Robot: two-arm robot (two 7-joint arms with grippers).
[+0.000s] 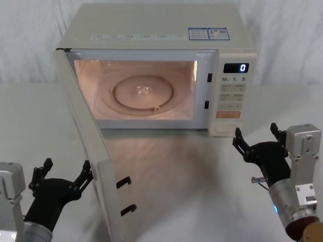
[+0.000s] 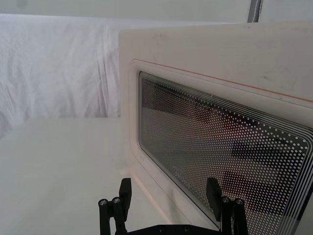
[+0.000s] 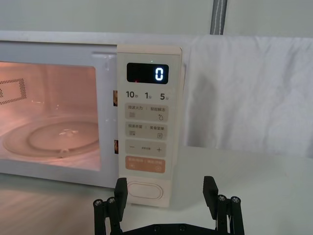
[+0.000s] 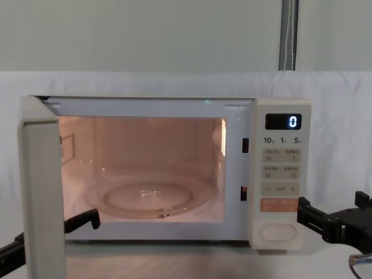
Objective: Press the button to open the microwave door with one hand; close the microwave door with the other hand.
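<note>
Microwave door (image 1: 88, 151) swung fully open toward the front edge of the table (image 1: 30, 126), hinged at the oven's left side; cavity lit, glass turntable (image 1: 144, 93) bare. Left gripper (image 1: 63, 179), fingers spread apart, sits just beside the door's outer face near its free edge; in the left wrist view the perforated window (image 2: 220, 147) lies close ahead of the fingertips (image 2: 125, 188). Right gripper (image 1: 256, 141), fingers likewise apart and holding nothing, hangs in front of the control panel (image 1: 233, 93), a little short of the button (image 3: 145, 191) at the panel's lower end; the display reads 0.

Judged stage: opening done, closing not yet begun. Risks: a push applied near the door's free edge could slip off the smooth face, or a fingertip could catch the window rim; a weak push may leave the latch hooks (image 1: 125, 196) unseated; a hard one could slide the oven back on the table.

Surface: plain pale tabletop. Room: white draped cloth (image 4: 337, 99) behind, a grey vertical post (image 4: 289, 35) above it.
</note>
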